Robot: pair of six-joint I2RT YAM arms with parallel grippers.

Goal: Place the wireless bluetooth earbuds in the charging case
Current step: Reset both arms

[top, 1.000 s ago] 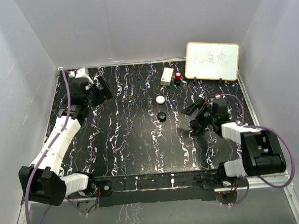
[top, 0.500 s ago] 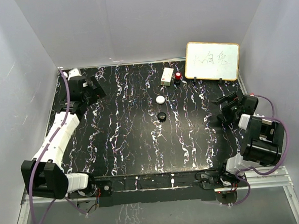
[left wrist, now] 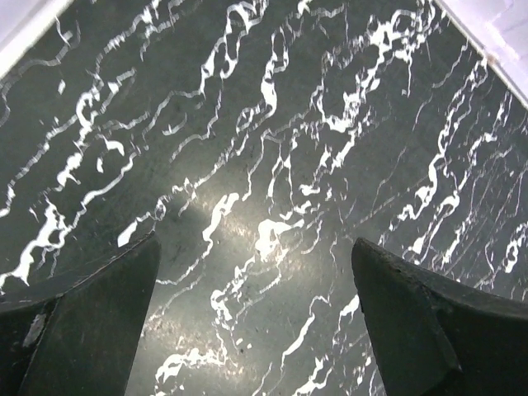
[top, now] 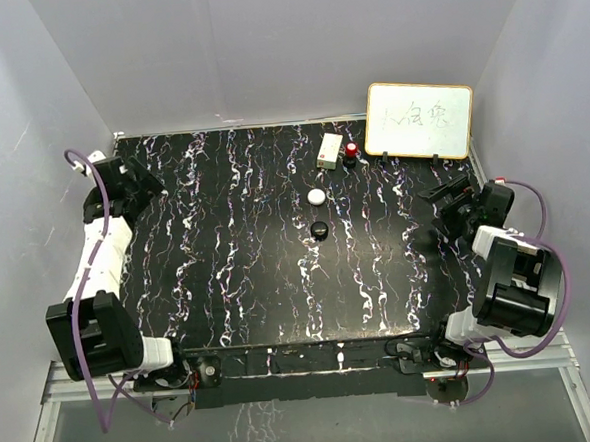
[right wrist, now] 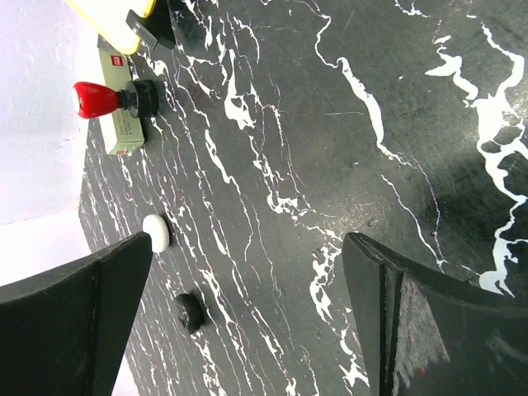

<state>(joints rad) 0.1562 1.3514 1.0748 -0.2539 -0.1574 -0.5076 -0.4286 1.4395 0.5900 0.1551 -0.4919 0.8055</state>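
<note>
Left gripper (left wrist: 256,256) spread wide, nothing between the fingers; hangs over bare marbled tabletop (top: 228,275) at the far-left edge. Right gripper (right wrist: 247,239) likewise spread and holding nothing; sits at the right edge, pointed toward the middle, so that its wrist camera takes in the task's parts. Both arms stand well apart from the work, which leaves the centre unobstructed for the top camera. Small white rounded piece (right wrist: 156,232) and small black rounded piece (right wrist: 189,313) lie near each other at mid-table, apart and not touching, clear of both grippers. Too small to tell which is the charging case and which an earbud, or whether a lid is up or down; no loose earbud otherwise visible. Red-topped stamp (right wrist: 99,99) stands just beside a pale carton (right wrist: 124,132) at the far edge, near the whiteboard (top: 419,120); judged to be bystanders, set back out of the reach path. Fits two stages equally: earbuds lying outside the case awaiting pickup, or earbuds already seated in a shut case with the arms parked.
</note>
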